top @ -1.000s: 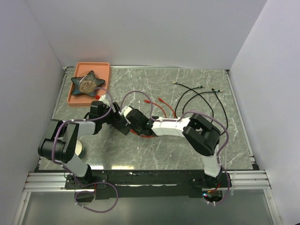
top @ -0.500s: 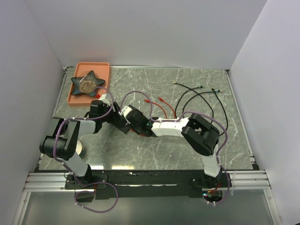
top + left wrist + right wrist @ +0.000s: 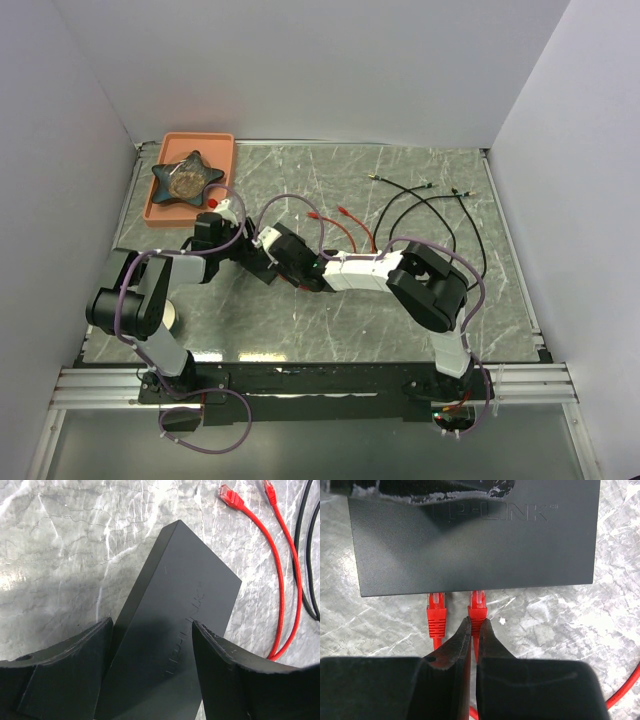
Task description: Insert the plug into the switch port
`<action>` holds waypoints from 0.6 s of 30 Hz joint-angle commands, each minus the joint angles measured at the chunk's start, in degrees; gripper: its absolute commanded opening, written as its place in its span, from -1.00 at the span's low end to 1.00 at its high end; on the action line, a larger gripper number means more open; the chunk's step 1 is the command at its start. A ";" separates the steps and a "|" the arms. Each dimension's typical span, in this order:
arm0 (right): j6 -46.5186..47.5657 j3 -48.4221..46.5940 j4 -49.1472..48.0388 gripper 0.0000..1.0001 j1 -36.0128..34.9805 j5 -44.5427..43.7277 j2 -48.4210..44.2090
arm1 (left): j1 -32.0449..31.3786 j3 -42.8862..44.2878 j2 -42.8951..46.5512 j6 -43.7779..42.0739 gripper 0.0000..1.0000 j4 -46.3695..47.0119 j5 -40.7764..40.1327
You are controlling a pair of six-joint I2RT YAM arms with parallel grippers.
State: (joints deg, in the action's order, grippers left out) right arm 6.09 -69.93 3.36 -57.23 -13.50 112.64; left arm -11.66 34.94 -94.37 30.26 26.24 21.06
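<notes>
The switch (image 3: 175, 625) is a flat matte-black box lying on the marble table. My left gripper (image 3: 152, 625) straddles it, with one finger (image 3: 75, 670) against its left side and the other at its right edge. In the right wrist view the switch (image 3: 470, 535) fills the top of the frame. Two red plugs meet its near edge. The left plug (image 3: 436, 612) sits in a port with nothing holding it. The right plug (image 3: 478, 607) has its clear tip at the port, and my right gripper (image 3: 476, 627) is shut on its red boot.
An orange tray (image 3: 228, 150) at the back left holds a dark star-shaped dish (image 3: 186, 178). A loose red cable (image 3: 345, 215) lies behind the arms, its plugs (image 3: 230, 497) beside the switch. Black cables (image 3: 420, 215) sprawl at the back right.
My left jaws have narrowed around the switch. The right wrist has crept a little left towards the switch, and the red cable loop below it is now covered.
</notes>
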 commanded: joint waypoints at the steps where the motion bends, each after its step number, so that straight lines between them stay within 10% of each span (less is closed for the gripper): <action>1: 0.42 -3.02 -12.49 -1.00 -0.69 4.26 0.12 | -4.77 -0.66 -2.05 0.85 0.39 -7.25 9.00; 18: -0.02 -6.53 -14.43 -1.00 0.98 10.06 0.04 | -6.36 -2.59 0.50 0.15 0.37 -5.76 14.98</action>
State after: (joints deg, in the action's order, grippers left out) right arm 6.31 -71.22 5.21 -55.94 -10.17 112.77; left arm -12.49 34.87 -94.21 27.05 26.35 21.28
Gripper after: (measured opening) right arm 0.047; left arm 0.694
